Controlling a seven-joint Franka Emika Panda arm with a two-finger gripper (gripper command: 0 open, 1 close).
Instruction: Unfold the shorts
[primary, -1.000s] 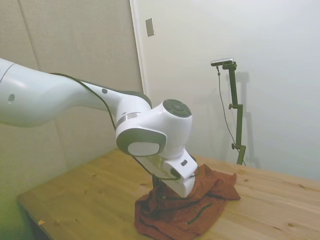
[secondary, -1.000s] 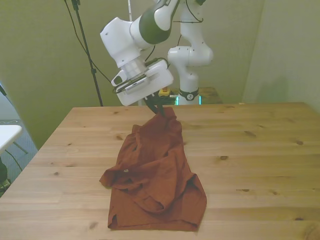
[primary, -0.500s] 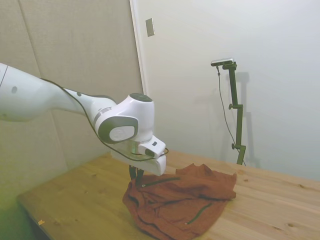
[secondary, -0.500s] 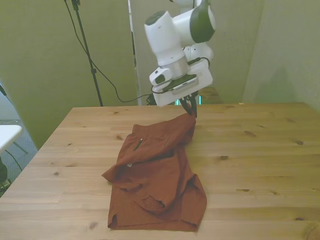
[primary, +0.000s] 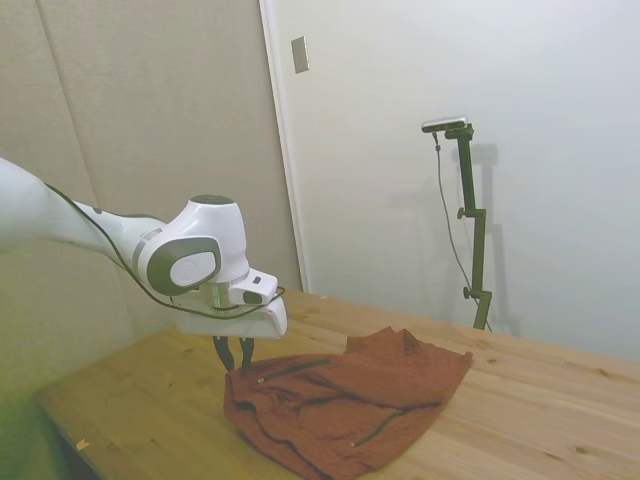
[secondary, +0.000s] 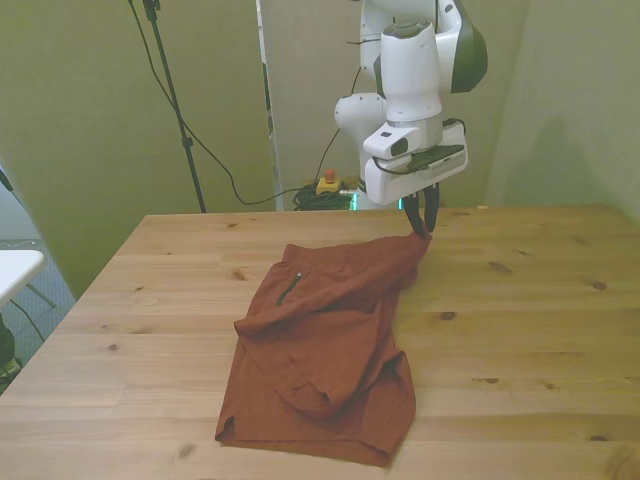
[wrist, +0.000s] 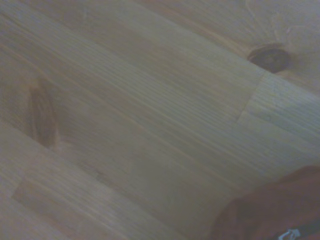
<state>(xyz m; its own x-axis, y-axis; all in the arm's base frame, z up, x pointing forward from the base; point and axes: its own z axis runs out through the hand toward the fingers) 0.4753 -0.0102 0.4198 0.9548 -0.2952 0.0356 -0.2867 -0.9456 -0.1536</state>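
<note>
Gripper (secondary: 423, 228) pinches 1 corner of the shorts (secondary: 325, 340), jaws closed narrow on the fabric, held a little above the table (secondary: 540, 330). In the side view the gripper (primary: 236, 362) sits at the left end of the shorts (primary: 345, 405), with the fabric hanging off the fingers.

Shorts lie across the middle of the table, rust-brown. The held corner stretches toward the front view's right, far side. The rest lies on the wood, running toward the near edge. Still partly doubled: a fold ridge runs across the middle, and there is a bunched lobe on the near side. A dark green zipper line (secondary: 289, 289) shows on the upper panel.

Wrist view shows mostly bare wood grain with 2 knots, plus a blurred edge of the shorts (wrist: 272, 210) in 1 corner.

Risks, as I judge them:
- Grip is on a thin edge of soft fabric. A pull faster than the cloth slides could slip the corner out.
- The pinch may hold 2 layers. If so, the pull drags the whole garment and the fold stays in.
- Nothing anchors the near end. The shorts could translate across the table instead of opening.
- Releasing from this height could let the corner flop back over itself.

Writing: no readable brand or label on the shorts. A small pale mark at the fabric edge in the wrist view is too blurred to read. No readable markings on the arm.
</note>
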